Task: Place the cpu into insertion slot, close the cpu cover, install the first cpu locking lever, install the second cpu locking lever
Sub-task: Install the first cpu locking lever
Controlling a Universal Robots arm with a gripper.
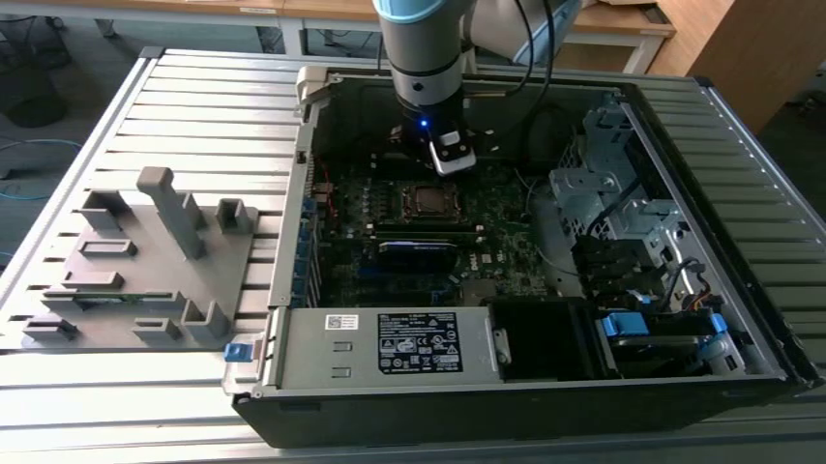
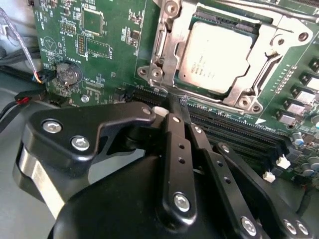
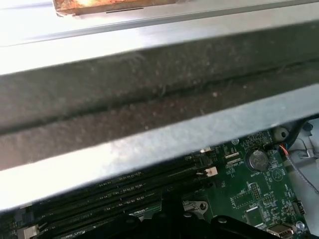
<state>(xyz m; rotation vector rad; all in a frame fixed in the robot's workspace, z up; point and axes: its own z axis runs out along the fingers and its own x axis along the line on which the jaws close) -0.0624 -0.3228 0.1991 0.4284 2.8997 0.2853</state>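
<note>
The cpu (image 2: 214, 57), pale silvery-grey, lies flat in the insertion slot (image 1: 427, 200) on the green motherboard. The cpu cover (image 2: 168, 47), a silvery frame, is down around it, and the chip's face shows through its window. A thin silvery locking lever (image 2: 158, 90) runs along the socket's edge nearest the gripper. My gripper (image 2: 182, 105) has its two black fingers (image 2: 174, 149) pressed together, with the tips right at that lever. I cannot tell whether they touch it. In the exterior view the gripper (image 1: 447, 159) hangs just behind the socket, inside the open computer case (image 1: 516, 387).
Long black memory slots (image 2: 239, 132) run beside the socket under the fingers. A coin battery (image 3: 257, 160) sits on the board near red and black cables. The case's metal wall (image 3: 149, 144) is close by. A grey fixture (image 1: 142, 261) stands on the slatted table at the exterior view's left.
</note>
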